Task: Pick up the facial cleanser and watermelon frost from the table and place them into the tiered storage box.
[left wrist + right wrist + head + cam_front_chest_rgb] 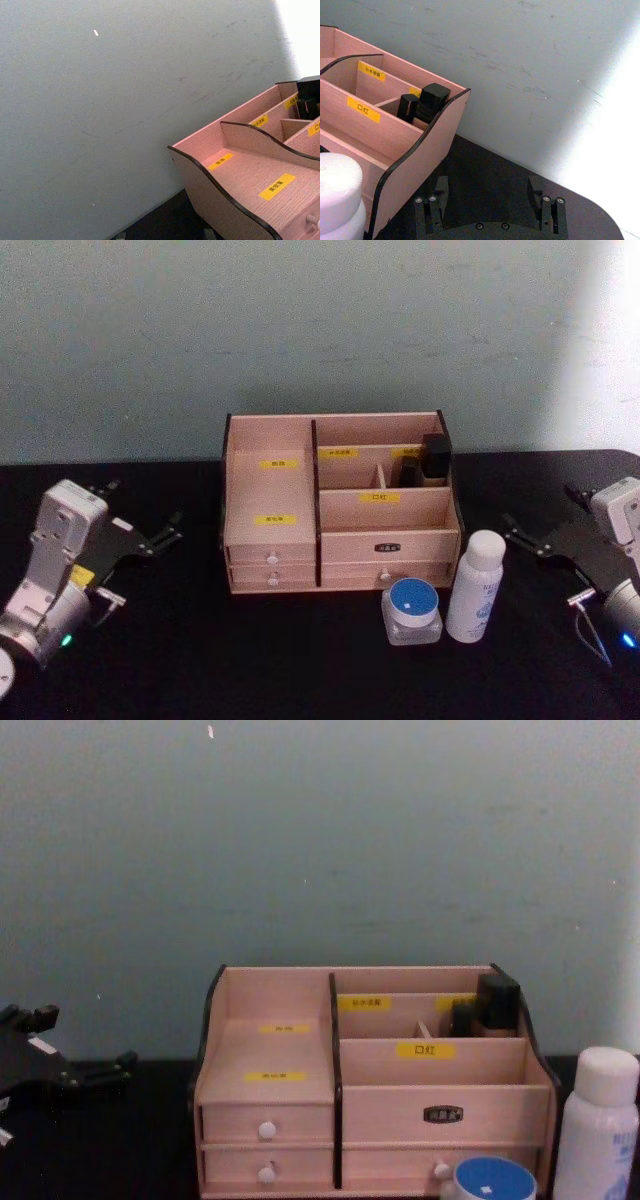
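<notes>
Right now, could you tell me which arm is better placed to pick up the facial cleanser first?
The right. The facial cleanser stands before the right end of the tiered storage box, beside the watermelon frost, near the open right gripper. The left gripper is open beyond the box's other end.

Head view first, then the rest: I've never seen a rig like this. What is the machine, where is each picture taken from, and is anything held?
It is a two-armed robot at a black table. The head view looks down from above, the chest view across from lower down; each wrist view rides on one arm. The left tool and right tool sit open at either side, holding nothing. In the middle stands the tiered storage box, with dark items in a back right compartment. Before it, toward the right, stand the watermelon frost, a blue-lidded jar, and the facial cleanser, a white bottle.
</notes>
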Controlling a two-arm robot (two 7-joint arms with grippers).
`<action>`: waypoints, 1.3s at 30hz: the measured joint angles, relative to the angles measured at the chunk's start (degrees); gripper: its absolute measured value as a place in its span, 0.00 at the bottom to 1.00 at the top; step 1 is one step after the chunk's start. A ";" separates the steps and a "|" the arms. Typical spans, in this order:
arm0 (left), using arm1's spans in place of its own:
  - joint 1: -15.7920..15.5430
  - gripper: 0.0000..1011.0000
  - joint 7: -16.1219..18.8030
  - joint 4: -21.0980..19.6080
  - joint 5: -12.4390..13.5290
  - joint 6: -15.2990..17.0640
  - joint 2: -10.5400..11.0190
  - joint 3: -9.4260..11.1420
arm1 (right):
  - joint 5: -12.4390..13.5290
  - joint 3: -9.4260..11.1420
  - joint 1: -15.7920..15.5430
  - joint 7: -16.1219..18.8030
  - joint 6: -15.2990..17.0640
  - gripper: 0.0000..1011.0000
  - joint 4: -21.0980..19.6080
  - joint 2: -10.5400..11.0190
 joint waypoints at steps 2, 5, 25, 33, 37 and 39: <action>0.00 0.99 0.00 0.00 0.00 0.00 0.00 0.00 | 0.00 0.00 0.00 0.00 0.00 0.99 0.00 0.00; 0.00 0.99 0.00 0.00 0.00 0.00 0.00 0.00 | 0.00 0.00 0.00 0.00 0.00 0.99 0.00 0.00; 0.00 0.99 0.00 0.00 0.00 0.00 0.00 0.00 | 0.00 0.00 0.00 0.00 0.00 0.99 0.00 0.00; 0.00 0.99 0.00 0.00 0.00 0.00 0.00 0.00 | 0.00 0.00 0.00 0.00 0.01 0.99 0.00 0.00; 0.00 0.99 0.00 0.00 0.00 0.00 0.00 0.00 | 0.00 0.00 0.00 0.00 0.00 0.99 0.00 0.00; 0.00 0.99 0.00 0.00 0.00 0.00 0.00 0.00 | 0.00 0.00 0.00 0.00 0.00 0.99 0.00 0.00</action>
